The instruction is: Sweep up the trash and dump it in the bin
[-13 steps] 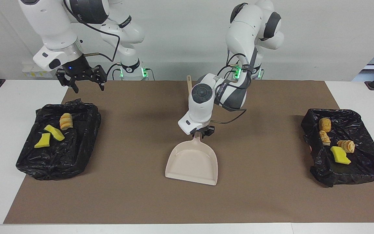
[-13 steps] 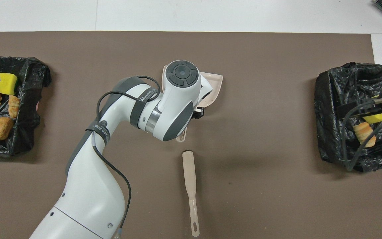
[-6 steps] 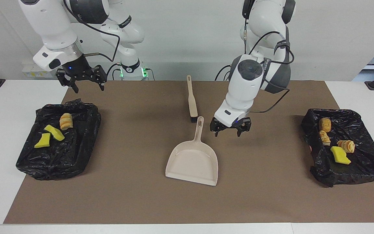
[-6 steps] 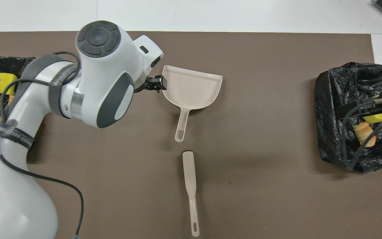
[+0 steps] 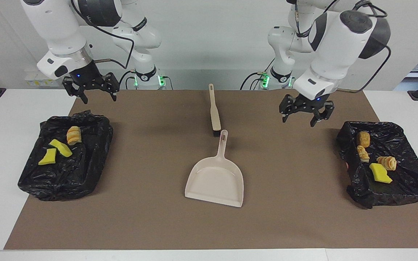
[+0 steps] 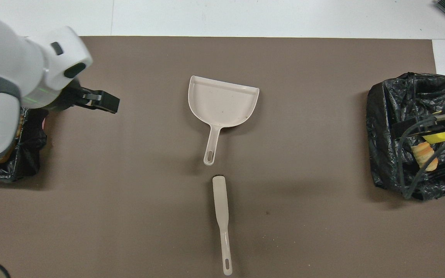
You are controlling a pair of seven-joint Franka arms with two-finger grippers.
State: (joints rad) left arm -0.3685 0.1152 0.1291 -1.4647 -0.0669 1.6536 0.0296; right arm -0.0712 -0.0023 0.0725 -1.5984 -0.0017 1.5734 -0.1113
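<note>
- While both arms hang above the table, the trash lies in two black-lined bins: three pieces at the left of the facing view, four at its right.
- Left of the facing view: two yellow sponge chunks [image 5: 56,152] lie touching each other, with a golden-brown croissant-like bit [image 5: 73,135] just above them, all inside the bin at the right arm's end [image 5: 49,185].
- Right of the facing view: three golden-brown bread bits [image 5: 363,139] and one yellow sponge chunk [image 5: 380,173] rest inside the bin at the left arm's end [image 5: 412,188]; the sponge touches the lowest bread bit.
- Centre of both views: the beige dustpan [image 5: 214,180] lies flat on the brown mat [image 5: 140,217], its handle pointing toward the robots and its mouth away from them.
- Just above the dustpan's handle in the facing view, the beige brush [image 5: 214,115] lies on the mat, dark bristle end beside the handle tip; whether the two touch cannot be told.
- Left gripper [image 5: 305,116]: raised over the mat at the upper right of the facing view, beside the upper corner of its bin, fingers spread apart and holding nothing.
- Right gripper [image 5: 94,95]: raised at the upper left of the facing view, over the mat's edge above its bin, fingers spread apart and empty; this arm waits.
- Overhead view: the left arm covers most of the bin at its end, at the left edge of the frame.
</note>
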